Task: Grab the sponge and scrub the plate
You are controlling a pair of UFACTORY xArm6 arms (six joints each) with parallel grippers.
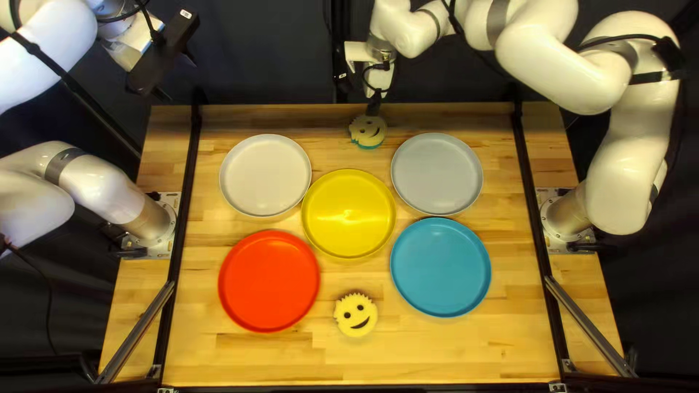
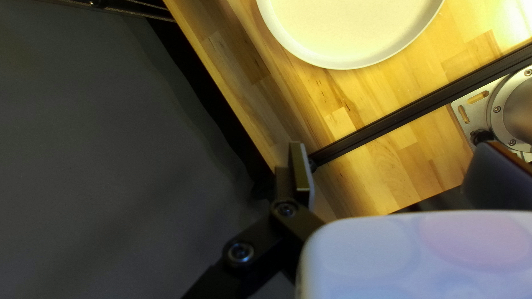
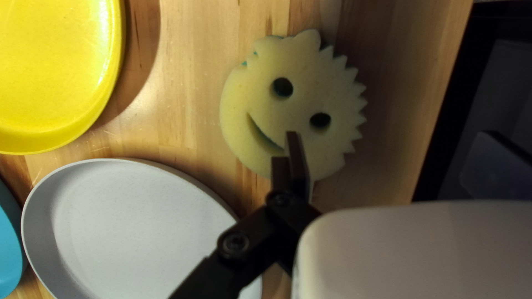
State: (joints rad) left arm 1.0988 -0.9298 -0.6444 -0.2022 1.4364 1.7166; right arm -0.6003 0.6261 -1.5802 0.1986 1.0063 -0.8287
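Note:
In the top left view my left gripper (image 1: 178, 80) is raised beyond the table's far left corner. My right gripper (image 1: 374, 109) points down at the table's far edge, over a round smiling sponge (image 1: 368, 129) with a teal underside. A second yellow smiling sponge (image 1: 356, 315) lies near the front. The left wrist view has my left gripper (image 2: 393, 145) open and empty, with a pale plate (image 2: 349, 27) ahead. In the right wrist view my right gripper (image 3: 390, 135) is open; one finger overlaps the sponge (image 3: 299, 105), the other is off to its side.
Five plates lie on the table: white (image 1: 266, 175), grey (image 1: 437, 173), yellow (image 1: 349, 213), red (image 1: 269, 281) and blue (image 1: 440, 267). Black rails (image 1: 182, 233) run along both sides of the table, beside the arm bases. A dark curtain hangs behind the far edge.

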